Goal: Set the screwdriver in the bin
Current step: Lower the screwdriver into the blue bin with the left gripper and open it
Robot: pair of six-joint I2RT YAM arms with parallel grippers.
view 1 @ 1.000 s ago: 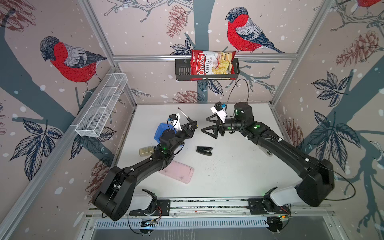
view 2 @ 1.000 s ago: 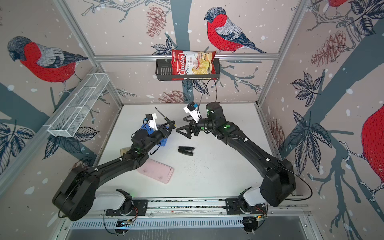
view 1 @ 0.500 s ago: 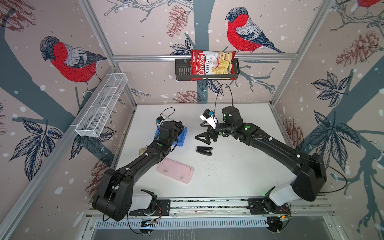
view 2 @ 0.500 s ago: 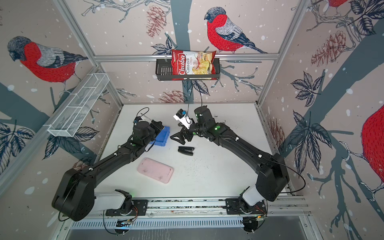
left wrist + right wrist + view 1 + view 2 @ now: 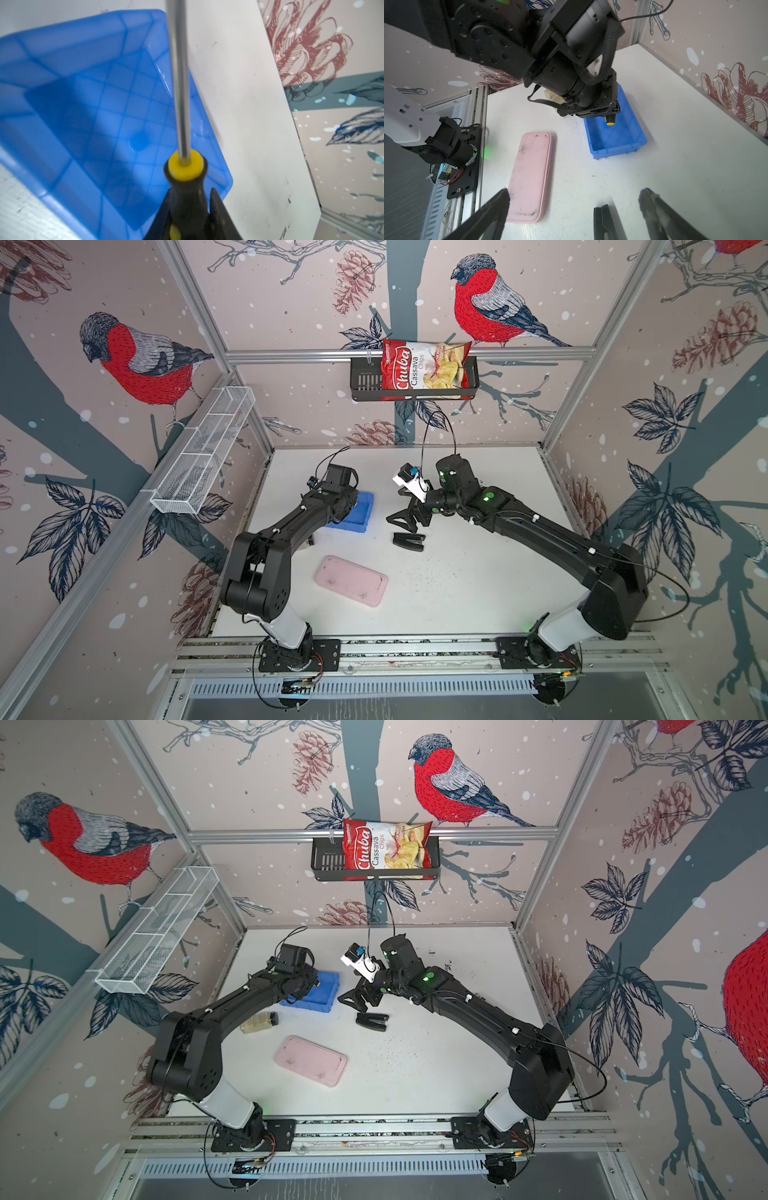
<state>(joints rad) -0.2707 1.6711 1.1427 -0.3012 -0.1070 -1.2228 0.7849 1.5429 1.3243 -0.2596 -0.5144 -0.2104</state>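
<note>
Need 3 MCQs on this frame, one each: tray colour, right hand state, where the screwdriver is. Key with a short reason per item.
1. What colour is the flat tray?
A) green
B) pink
C) orange

2. The right hand is:
A) open, holding nothing
B) shut tight, empty
C) shut on the tray's edge

3. Where is the screwdriver?
A) lying on the tray
B) gripped in the right hand
C) gripped in the left hand, over the bin

Key:
1 B, it reads pink in both top views.
2 A, the right wrist view shows its fingers wide apart, clamping nothing.
3 C, the left wrist view shows the hand clamped on the black handle, with the shaft out over the blue bin.
</note>
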